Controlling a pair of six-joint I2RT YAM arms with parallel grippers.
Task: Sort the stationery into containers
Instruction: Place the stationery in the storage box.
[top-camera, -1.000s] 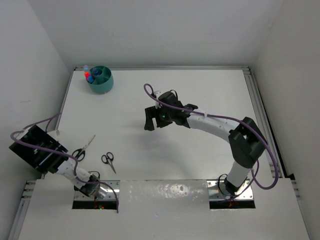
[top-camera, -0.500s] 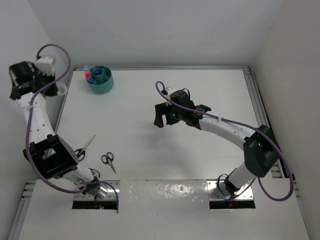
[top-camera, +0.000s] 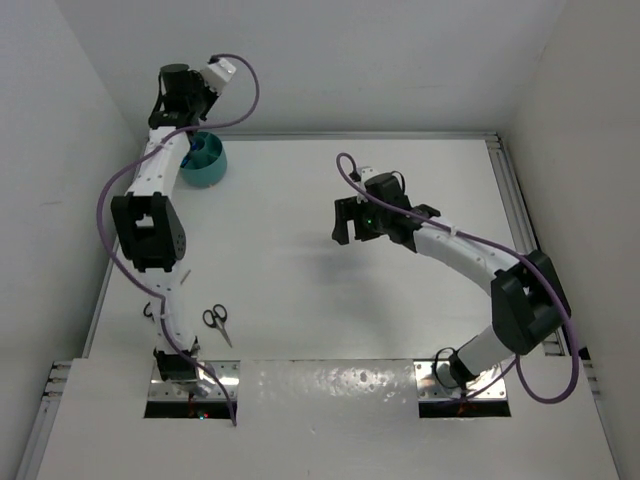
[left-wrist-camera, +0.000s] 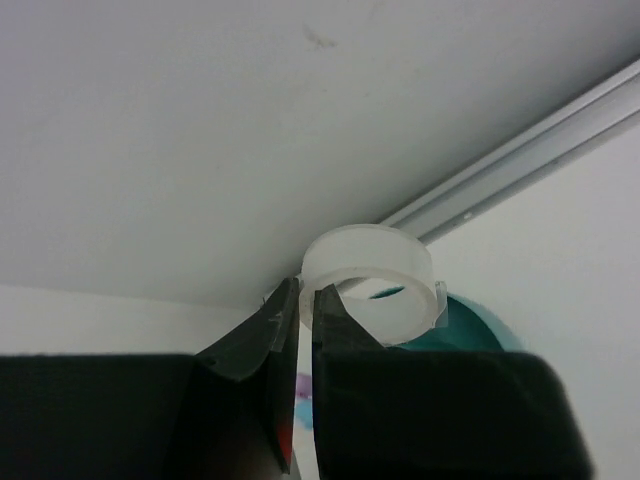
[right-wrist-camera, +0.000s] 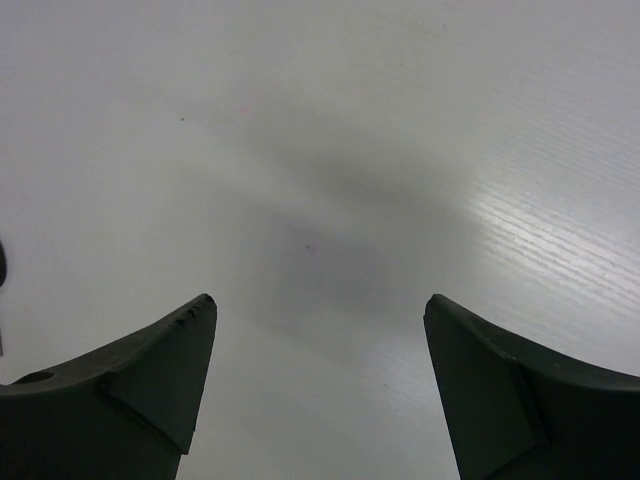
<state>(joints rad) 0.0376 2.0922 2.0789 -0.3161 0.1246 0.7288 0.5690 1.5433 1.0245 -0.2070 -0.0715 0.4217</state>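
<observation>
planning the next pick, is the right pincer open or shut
Open: on the right pincer both fingers stand wide apart, only table between them.

White table (top-camera: 280, 290); plain white walls (top-camera: 380, 60) three sides; metal rail (top-camera: 510, 200) right edge; light seemingly diffuse.

Cup (top-camera: 212, 172) far-left corner, tape roll (left-wrist-camera: 368, 283) above; scissors (top-camera: 216, 320) near-left.

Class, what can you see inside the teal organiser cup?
Teal dividers and a blue item show inside the teal organiser cup. The left arm covers its left part; in the wrist view the translucent ring pinched in the left gripper hides most of it.
</observation>
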